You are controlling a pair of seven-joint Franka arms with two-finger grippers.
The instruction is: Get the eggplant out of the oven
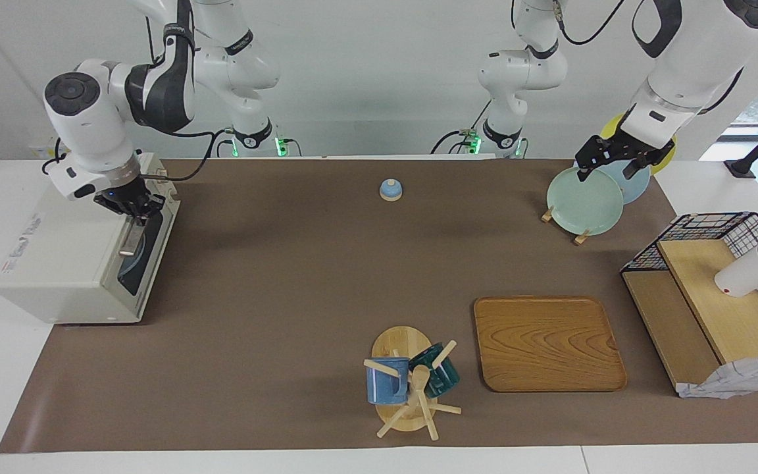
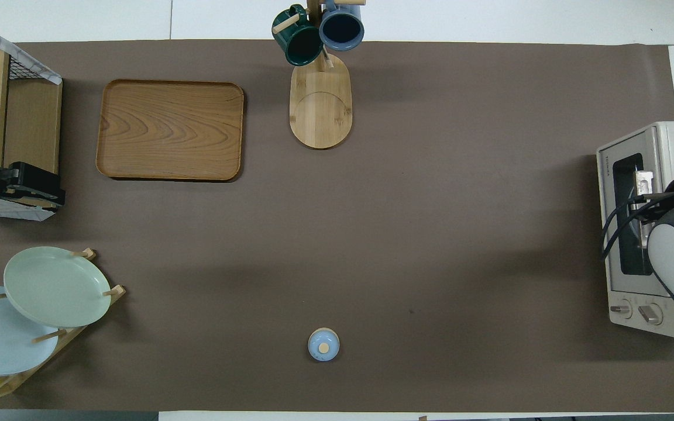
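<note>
The off-white oven (image 1: 66,253) stands at the right arm's end of the table, also in the overhead view (image 2: 662,143). Its dark glass door (image 1: 137,266) is closed, with the silver bar handle (image 1: 129,242) across it. The eggplant is hidden. My right gripper (image 1: 132,205) is down at the end of the handle nearer the robots; in the overhead view its own arm hides it. My left gripper (image 1: 609,166) is open and empty, raised between the plate rack and the wire shelf; it also shows in the overhead view (image 2: 18,188).
A rack holds a green plate (image 1: 583,201) and other plates. A wooden tray (image 1: 549,342), a mug tree with two mugs (image 1: 412,382), a small blue knobbed lid (image 1: 390,189) and a wire shelf (image 1: 701,296) with a white cup (image 1: 747,271) stand on the brown mat.
</note>
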